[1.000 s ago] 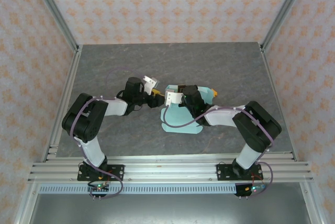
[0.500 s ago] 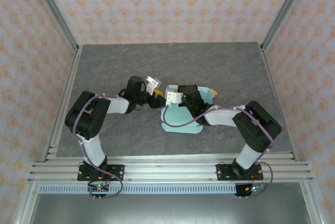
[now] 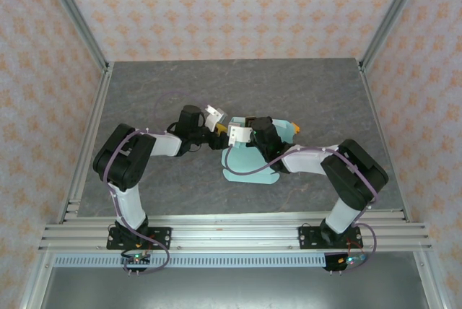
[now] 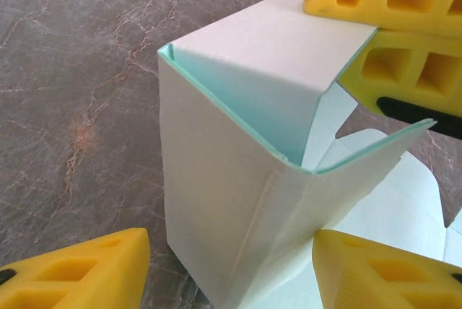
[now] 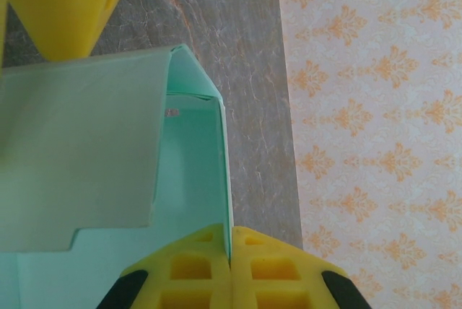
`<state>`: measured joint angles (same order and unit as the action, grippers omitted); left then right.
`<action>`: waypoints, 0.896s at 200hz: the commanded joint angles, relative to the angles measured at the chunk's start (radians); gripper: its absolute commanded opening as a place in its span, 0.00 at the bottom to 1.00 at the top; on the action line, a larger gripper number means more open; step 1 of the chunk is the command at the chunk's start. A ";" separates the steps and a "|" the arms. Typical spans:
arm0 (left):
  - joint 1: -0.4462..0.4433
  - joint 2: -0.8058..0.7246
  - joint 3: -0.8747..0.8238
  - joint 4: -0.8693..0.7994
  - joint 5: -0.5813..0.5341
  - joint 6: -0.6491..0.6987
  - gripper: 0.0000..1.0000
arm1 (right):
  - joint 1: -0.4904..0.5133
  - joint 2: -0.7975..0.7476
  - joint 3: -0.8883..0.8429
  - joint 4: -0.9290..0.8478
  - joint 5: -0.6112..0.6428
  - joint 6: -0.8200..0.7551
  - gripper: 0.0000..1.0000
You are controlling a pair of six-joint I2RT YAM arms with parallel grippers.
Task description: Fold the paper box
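The paper box (image 3: 249, 168) is pale mint card, partly folded, lying mid-table between the two arms. In the left wrist view a standing corner of the box (image 4: 224, 179) rises between the yellow fingers of my left gripper (image 4: 231, 273). That gripper is open: its right finger touches the card and its left finger stands clear. My right gripper (image 5: 229, 251) is shut on a thin upright wall of the box (image 5: 195, 179), and a paler flap (image 5: 79, 164) leans inward beside it. In the top view the left gripper (image 3: 216, 127) and right gripper (image 3: 232, 131) almost meet over the box's far left corner.
Grey marbled table (image 3: 180, 85) with patterned walls on three sides and metal rails along the left and right edges. A tiny orange piece (image 3: 297, 128) lies at the box's far right edge. The right gripper's fingers (image 4: 390, 6) crowd the top right of the left wrist view.
The left arm has reached further right, bringing its gripper up against the box corner beside the right gripper. The right arm and its grip have stayed put.
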<state>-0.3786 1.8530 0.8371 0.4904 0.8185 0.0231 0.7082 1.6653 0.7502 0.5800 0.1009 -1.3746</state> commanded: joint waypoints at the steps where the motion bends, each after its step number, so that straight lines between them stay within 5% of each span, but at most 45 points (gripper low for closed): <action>1: -0.018 0.009 0.025 0.043 -0.071 -0.020 0.62 | 0.017 -0.024 0.023 -0.038 -0.053 0.058 0.00; 56: -0.040 -0.011 -0.029 0.150 -0.220 -0.072 0.64 | 0.018 -0.040 0.029 -0.068 -0.056 0.075 0.00; 149: -0.042 -0.052 -0.086 0.222 -0.196 -0.042 0.69 | 0.018 -0.062 0.046 -0.115 -0.073 0.114 0.00; 179: -0.055 -0.071 -0.098 0.208 -0.295 -0.024 0.65 | 0.016 -0.071 0.051 -0.127 -0.080 0.130 0.00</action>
<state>-0.4210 1.8339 0.7559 0.6563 0.6380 -0.0246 0.7082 1.6314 0.7769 0.4850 0.0975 -1.3083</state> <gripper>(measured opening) 0.663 0.038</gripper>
